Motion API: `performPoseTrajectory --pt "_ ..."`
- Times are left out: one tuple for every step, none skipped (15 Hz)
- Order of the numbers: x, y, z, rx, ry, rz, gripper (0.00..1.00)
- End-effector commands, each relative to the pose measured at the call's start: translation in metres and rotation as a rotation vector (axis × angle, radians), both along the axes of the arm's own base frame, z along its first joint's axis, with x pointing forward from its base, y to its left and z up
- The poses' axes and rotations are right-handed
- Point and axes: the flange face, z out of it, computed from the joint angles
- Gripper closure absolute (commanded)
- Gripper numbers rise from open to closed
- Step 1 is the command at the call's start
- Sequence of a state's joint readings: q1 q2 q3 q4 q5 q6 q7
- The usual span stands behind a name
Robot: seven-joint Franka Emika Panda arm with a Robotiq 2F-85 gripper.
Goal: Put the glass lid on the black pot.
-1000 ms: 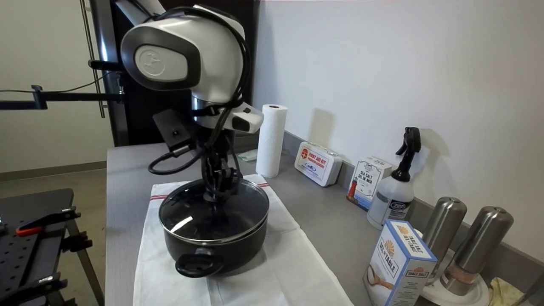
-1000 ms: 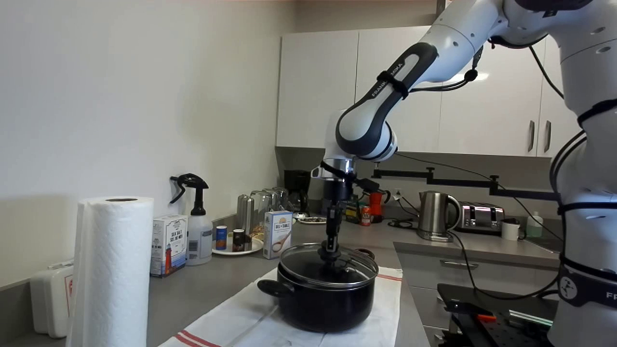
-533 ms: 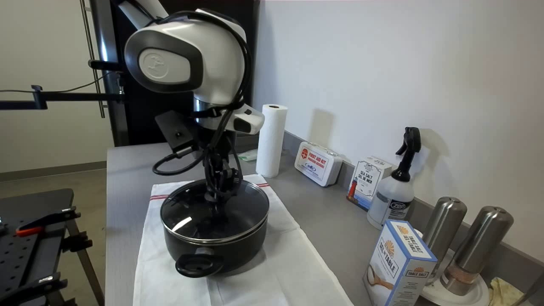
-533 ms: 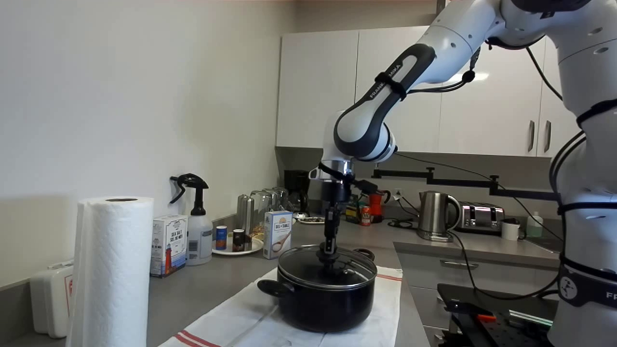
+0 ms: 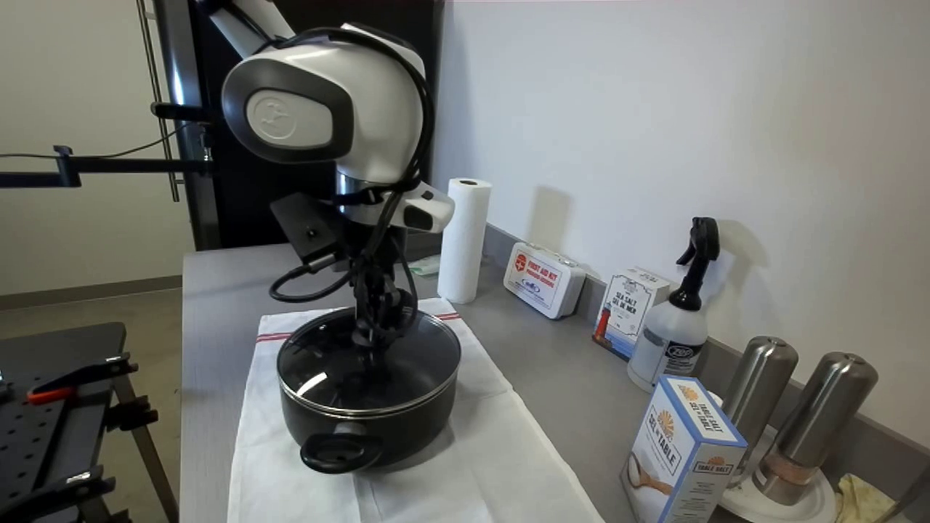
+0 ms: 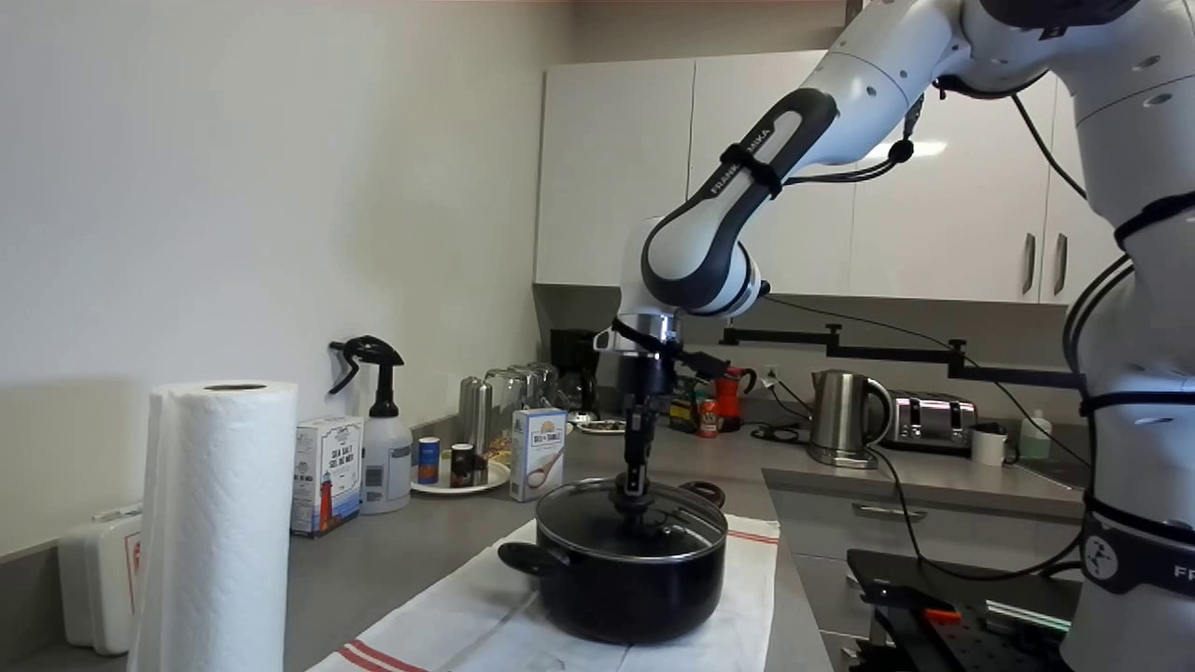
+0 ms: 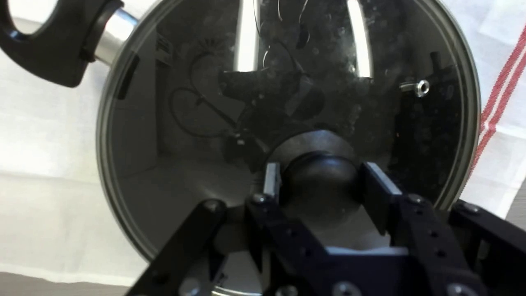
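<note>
The glass lid [image 5: 320,359] is round and transparent with a metal rim and a dark centre knob [image 7: 322,185]. It lies level over the black pot [image 5: 414,432], nearly lined up with its rim; it also shows in the other views [image 6: 583,518] [image 7: 197,102]. I cannot tell whether it rests fully on the rim. The pot [image 6: 635,597] stands upright, and one black handle [image 7: 61,45] shows in the wrist view. My gripper [image 7: 322,176] points down with its fingers closed around the knob; it shows in both exterior views [image 5: 374,334] [image 6: 633,485].
A white towel [image 5: 472,465] lies under the pot. Along the wall stand a paper towel roll [image 5: 465,243], first aid kit [image 5: 543,280], sea salt box [image 5: 628,312], spray bottle [image 5: 668,341], table salt box [image 5: 679,450] and steel mills [image 5: 817,428].
My gripper and the glass lid have shifted slightly together, leftward and a little down in an exterior view, so the lid sits closer over the pot. The pot has not moved.
</note>
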State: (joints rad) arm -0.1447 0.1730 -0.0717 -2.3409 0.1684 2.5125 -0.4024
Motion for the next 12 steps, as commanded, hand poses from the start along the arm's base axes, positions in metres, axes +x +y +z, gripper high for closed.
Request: performPoseTrajectory --pt "0.008 0.004 0.006 -0.004 -0.001 0.000 0.75" --pt "0.008 0.004 0.006 -0.003 0.003 -0.001 0.75" --pt "0.008 0.004 0.005 -0.003 0.005 -0.001 0.75" --pt "0.008 0.004 0.005 -0.001 0.005 -0.003 0.47" --pt "0.008 0.004 0.005 -0.001 0.006 -0.003 0.24" --pt "0.008 0.004 0.005 -0.001 0.006 -0.003 0.22" --pt "0.008 0.004 0.006 -0.001 0.004 -0.002 0.19" --pt "0.009 0.005 0.008 -0.001 -0.002 0.000 0.14" --pt "0.009 0.006 0.011 -0.002 -0.008 0.002 0.06" --pt "0.009 0.007 0.013 -0.005 -0.013 0.003 0.02" --pt "0.008 0.009 0.015 -0.005 -0.018 0.008 0.00" --pt "0.007 0.010 0.018 -0.003 -0.021 0.010 0.00"
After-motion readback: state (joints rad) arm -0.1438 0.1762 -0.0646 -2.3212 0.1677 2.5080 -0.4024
